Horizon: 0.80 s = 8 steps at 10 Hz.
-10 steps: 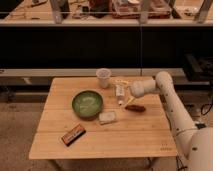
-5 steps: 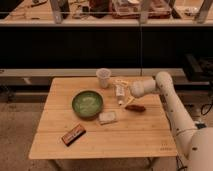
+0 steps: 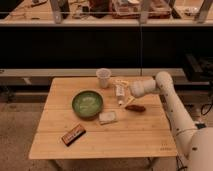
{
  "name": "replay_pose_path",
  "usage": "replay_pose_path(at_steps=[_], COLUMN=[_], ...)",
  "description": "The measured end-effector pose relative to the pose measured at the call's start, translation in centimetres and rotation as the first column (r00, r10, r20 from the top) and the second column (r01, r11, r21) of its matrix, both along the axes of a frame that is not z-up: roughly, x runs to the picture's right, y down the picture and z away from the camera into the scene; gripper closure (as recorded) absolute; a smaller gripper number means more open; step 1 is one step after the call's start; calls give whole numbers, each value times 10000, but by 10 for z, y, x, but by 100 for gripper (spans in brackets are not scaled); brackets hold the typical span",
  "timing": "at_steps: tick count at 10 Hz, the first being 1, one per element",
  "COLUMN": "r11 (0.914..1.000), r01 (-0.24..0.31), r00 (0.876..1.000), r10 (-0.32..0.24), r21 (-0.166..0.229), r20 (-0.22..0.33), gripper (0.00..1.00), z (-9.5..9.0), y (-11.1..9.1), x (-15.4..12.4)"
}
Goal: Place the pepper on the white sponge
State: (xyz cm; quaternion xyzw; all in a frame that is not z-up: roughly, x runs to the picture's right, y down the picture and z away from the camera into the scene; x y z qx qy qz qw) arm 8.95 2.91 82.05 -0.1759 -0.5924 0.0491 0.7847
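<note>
The pepper (image 3: 135, 108), small and dark reddish-brown, lies on the wooden table (image 3: 125, 135) right of centre. The white sponge (image 3: 107, 117), a pale rounded block, lies to its left, just below the green bowl (image 3: 87, 103). My gripper (image 3: 128, 100) reaches in from the right on the white arm and hovers near the pepper, well above the table. The pepper and the sponge are apart, with a short stretch of bare table between them.
A narrow white tube-like bottle (image 3: 120, 91) lies just left of the gripper. A pale cup (image 3: 103, 77) stands at the back centre. A flat brown bar (image 3: 73, 134) lies near the front left. Dark shelving runs behind the table.
</note>
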Motion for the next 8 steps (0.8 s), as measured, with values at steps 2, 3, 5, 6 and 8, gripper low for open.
replay_pose_path(at_steps=[2, 3, 5, 6, 8], r11=[9974, 9953, 9935, 9948, 9955], r01=[-655, -886, -1083, -1014, -682], r00=[9910, 9817, 9613, 9502, 9314], r10=[685, 940, 1136, 1005, 397], r21=[300, 393, 348, 123, -664], r20=[-1148, -1658, -2510, -2949, -3618], gripper=[20, 20, 20, 20, 20], z=[8, 9, 10, 12, 18], y=[-18, -22, -17, -7, 21], x=[54, 79, 119, 136, 153])
